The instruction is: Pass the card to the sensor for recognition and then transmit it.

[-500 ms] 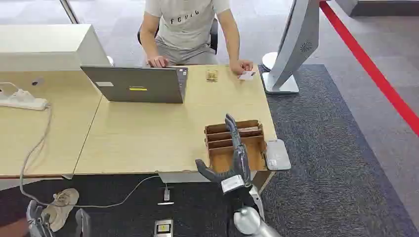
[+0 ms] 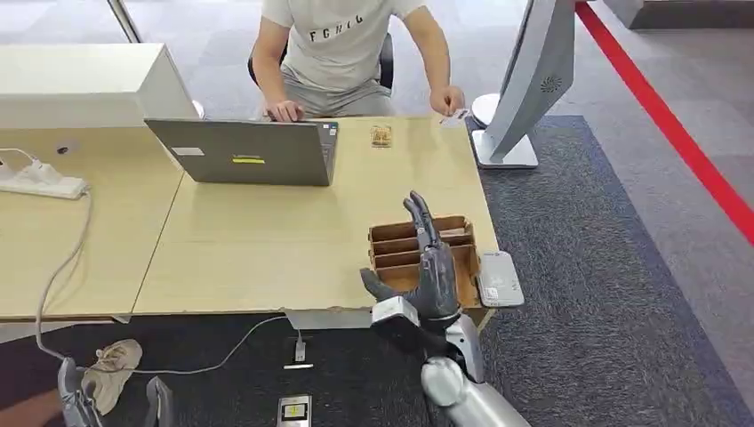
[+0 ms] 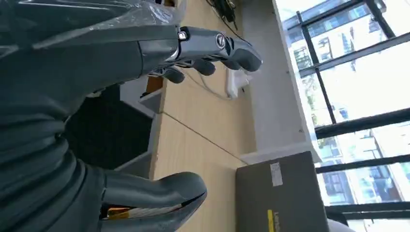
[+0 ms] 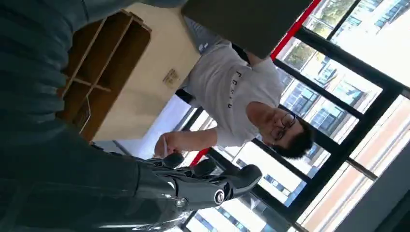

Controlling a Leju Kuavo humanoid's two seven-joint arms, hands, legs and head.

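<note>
Right hand [image 2: 427,267] raised upright over desk's [image 2: 267,240] near edge, fingers spread, nothing in it. Hovered above wooden organizer [image 2: 421,255] at desk's near right corner. Small grey sensor pad [image 2: 500,278] lay just beside organizer at its 3 o'clock, overhanging desk edge.

Card [image 2: 456,114] pinched in person's hand [image 2: 447,99] at desk's far right corner. From right hand, card lay toward 12 o'clock, slightly to 1, well apart, with organizer and a stretch of bare desktop between. Card too small to read long axis; appeared lifted off desk rather than flat on it, but not certain.

Left hand [image 2: 73,396] hung low at 7 o'clock of head view, beside the desk's front, fingers apart, holding nothing. Far from card, with bare desktop across that line. Right hand clearly nearer and on card's side.

Judged: handover not yet made. Coming move likely needs right hand reaching forward to receive card, afterwards bringing it back toward sensor pad at 3 o'clock.
</note>
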